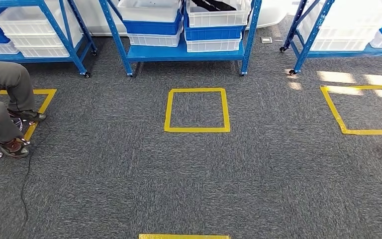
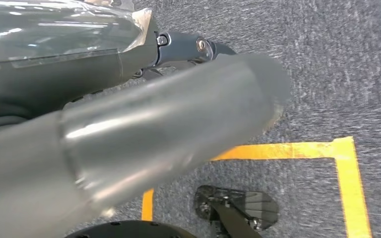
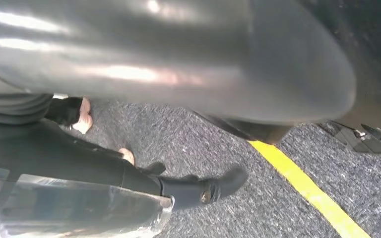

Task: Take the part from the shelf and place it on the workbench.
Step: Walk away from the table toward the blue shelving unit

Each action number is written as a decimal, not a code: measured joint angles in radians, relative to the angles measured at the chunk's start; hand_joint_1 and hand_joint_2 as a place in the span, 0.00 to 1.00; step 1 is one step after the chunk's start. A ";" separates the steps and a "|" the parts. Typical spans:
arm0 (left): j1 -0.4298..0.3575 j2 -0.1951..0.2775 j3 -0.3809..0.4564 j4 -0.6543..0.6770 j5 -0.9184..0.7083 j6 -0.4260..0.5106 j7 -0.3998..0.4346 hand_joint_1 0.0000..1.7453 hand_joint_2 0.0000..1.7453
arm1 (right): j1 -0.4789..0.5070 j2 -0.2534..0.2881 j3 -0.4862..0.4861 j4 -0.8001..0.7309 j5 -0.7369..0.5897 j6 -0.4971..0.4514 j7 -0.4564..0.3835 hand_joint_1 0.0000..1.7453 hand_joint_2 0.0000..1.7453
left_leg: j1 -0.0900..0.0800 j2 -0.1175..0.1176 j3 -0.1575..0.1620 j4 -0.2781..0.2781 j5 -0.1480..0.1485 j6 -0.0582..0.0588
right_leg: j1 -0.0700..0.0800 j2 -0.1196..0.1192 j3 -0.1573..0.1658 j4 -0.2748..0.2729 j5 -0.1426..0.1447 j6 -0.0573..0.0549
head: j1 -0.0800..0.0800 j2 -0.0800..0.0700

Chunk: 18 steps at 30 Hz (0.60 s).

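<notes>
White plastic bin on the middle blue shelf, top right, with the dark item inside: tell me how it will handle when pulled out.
The white plastic bin looks rigid-walled, so it probably keeps its shape. It likely slides easily over the blue bin beneath. The dark item lies loose inside and may shift if the bin tilts.

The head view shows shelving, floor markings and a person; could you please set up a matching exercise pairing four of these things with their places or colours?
Things:
1. Middle shelf rack
2. Yellow tape square
3. Seated person's legs
4. White bins

Descriptions:
A. At the picture's left edge, feet near a yellow marking
B. On the grey carpet, in front of the middle rack
C. Blue frame standing on the carpet
D. Stacked on the blue rack, one holding something dark

Pairs: 1-C, 2-B, 3-A, 4-D
</notes>
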 joint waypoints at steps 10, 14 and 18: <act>-0.001 0.004 0.000 0.000 -0.001 0.003 0.005 0.00 0.00 | -0.001 0.008 0.000 0.001 -0.001 -0.001 0.000 0.00 0.00 | -0.067 0.031 -0.122 -0.011 0.092 0.105 | 0.044 -0.013 0.087 -0.023 -0.075 -0.033 | 0.005 0.000; -0.001 0.002 0.000 0.000 -0.002 0.004 0.006 0.00 0.00 | -0.003 0.008 0.000 0.002 -0.001 -0.002 0.000 0.00 0.00 | -0.071 0.022 -0.059 -0.089 0.095 0.117 | 0.046 -0.018 0.127 -0.020 -0.060 -0.010 | 0.006 0.000; -0.003 -0.002 0.000 0.000 -0.002 0.004 0.008 0.00 0.00 | -0.005 0.004 0.000 0.002 -0.001 -0.002 0.000 0.00 0.00 | -0.059 0.015 -0.010 -0.113 0.078 0.110 | 0.039 -0.011 0.002 0.177 -0.116 -0.008 | 0.006 0.000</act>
